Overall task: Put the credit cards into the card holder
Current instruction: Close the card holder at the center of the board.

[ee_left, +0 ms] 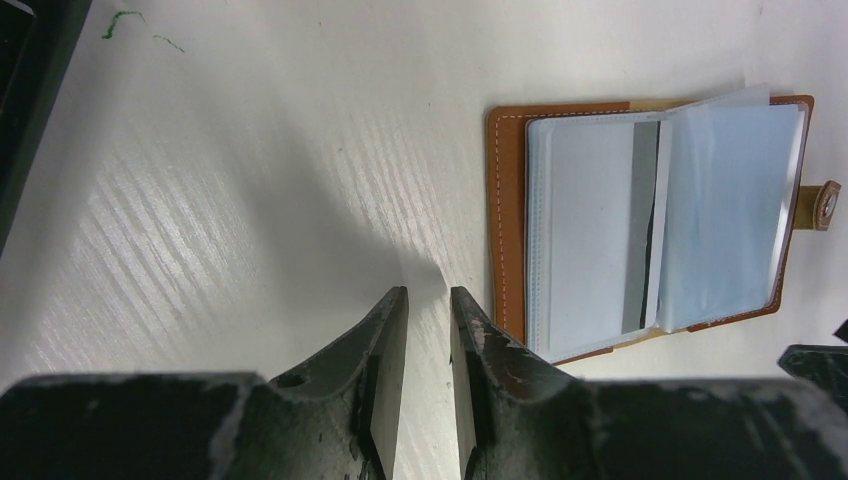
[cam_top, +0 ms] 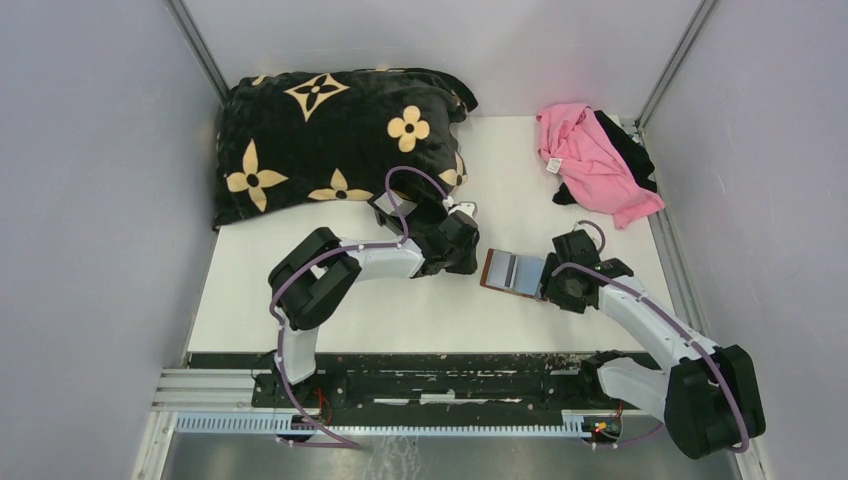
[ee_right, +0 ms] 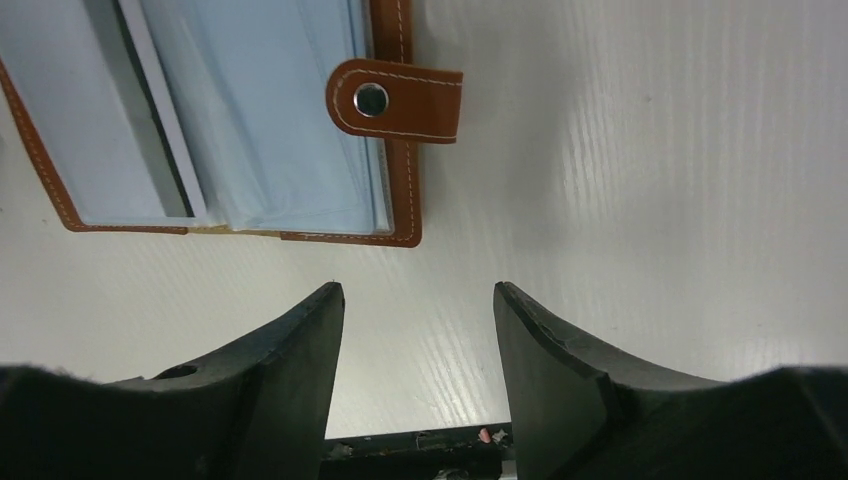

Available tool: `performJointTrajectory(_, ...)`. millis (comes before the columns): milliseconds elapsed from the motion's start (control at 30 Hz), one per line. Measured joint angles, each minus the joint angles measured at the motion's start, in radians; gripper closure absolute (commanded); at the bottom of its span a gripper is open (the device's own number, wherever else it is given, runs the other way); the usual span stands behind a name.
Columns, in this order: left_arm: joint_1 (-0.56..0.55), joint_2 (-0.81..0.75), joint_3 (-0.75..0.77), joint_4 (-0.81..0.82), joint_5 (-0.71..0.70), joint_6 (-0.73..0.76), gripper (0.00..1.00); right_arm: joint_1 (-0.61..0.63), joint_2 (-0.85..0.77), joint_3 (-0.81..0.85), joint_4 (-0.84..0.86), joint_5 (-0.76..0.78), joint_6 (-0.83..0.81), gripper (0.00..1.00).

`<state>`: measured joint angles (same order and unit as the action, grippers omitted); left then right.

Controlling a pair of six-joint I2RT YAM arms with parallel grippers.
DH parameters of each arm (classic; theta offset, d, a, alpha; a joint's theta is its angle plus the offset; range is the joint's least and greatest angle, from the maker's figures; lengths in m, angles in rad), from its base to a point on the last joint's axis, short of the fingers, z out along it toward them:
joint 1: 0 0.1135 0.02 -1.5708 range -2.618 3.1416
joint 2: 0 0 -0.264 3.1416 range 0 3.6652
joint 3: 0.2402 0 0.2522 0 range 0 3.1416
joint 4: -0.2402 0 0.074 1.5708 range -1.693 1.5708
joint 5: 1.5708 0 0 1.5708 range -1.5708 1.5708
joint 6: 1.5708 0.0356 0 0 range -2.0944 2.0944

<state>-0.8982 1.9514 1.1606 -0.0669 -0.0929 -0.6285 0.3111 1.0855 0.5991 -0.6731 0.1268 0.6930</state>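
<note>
- Left gripper (ee_left: pixel 428 295) is nearest, its jaws parted by a narrow slit with bare table showing through and nothing held.
- Right gripper (ee_right: pixel 418 290) is spread wide and empty.
- White table (cam_top: pixel 400 310) has grey walls on three sides.
- One brown leather card holder (cam_top: pixel 512 272) lies open and flat between the two grippers. One outer cover edge is just beside the left gripper and its snap tab (ee_right: pixel 395 100) faces the right.
- One pale credit card (ee_right: pixel 165 120) shows edge-on at the fold; I cannot tell whether there are more.
- One flower-patterned black cushion (cam_top: pixel 330 140) and one pink cloth (cam_top: pixel 590 160) lie at the far edge.
</note>
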Motion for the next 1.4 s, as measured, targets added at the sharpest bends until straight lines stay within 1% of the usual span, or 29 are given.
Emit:
performJointTrajectory(267, 0.003, 0.003, 0.005, -0.007, 0.019, 0.0, 0.68, -0.029, -0.003, -0.11, 0.12, -0.053, 0.055, 0.35)
performJointTrajectory(567, 0.004, 0.006, 0.005, -0.007, 0.024, 0.001, 0.68, -0.074, -0.085, -0.198, 0.293, -0.07, 0.122, 0.34)
performJointTrajectory(933, 0.005, 0.019, 0.009, -0.009, 0.026, 0.002, 0.68, -0.1, -0.074, -0.244, 0.453, -0.093, 0.192, 0.35)
performJointTrajectory(1200, 0.005, 0.039, 0.024, -0.005, 0.046, 0.006, 0.68, -0.104, -0.032, -0.262, 0.561, -0.146, 0.232, 0.39)
performJointTrajectory(1300, 0.006, 0.04, 0.025, -0.005, 0.052, 0.019, 0.68, -0.104, -0.05, -0.275, 0.566, -0.167, 0.238, 0.43)
performJointTrajectory(1400, 0.006, 0.039, 0.025, -0.003, 0.054, 0.028, 0.68, -0.104, -0.09, -0.286, 0.534, -0.175, 0.238, 0.47)
